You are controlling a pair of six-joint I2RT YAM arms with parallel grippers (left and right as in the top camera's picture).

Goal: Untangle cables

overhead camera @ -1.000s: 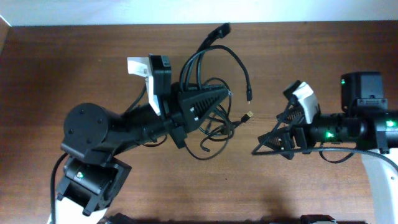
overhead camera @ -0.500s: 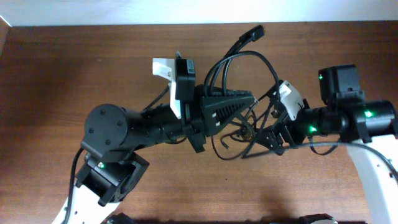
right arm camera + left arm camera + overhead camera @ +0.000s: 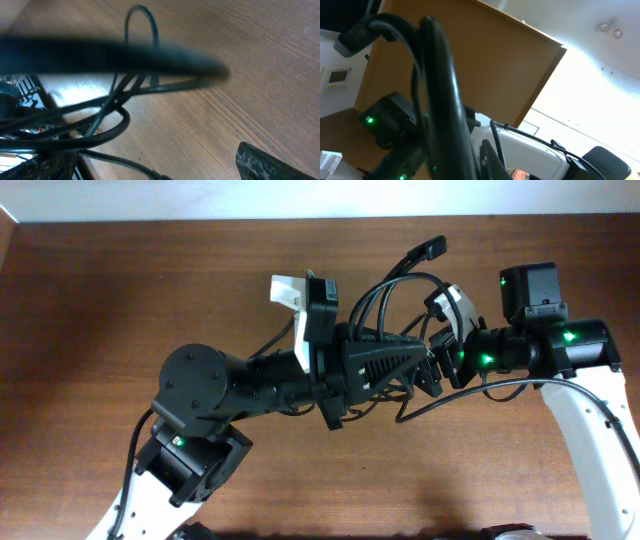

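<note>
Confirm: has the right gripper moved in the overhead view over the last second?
Yes. The right gripper has shifted left and toward the far edge of the brown wooden table, closing in on the tangled thin black cables.

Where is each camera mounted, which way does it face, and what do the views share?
Overhead: above the table, looking straight down; both arms, left gripper and right gripper close together at the cables.
Left wrist: faces across toward the right arm, a brown wooden surface behind; cables close across the lens; own fingers unclear.
Right wrist: angled down at the table; one own finger lower right.
Shared: the cables, in all three.
</note>
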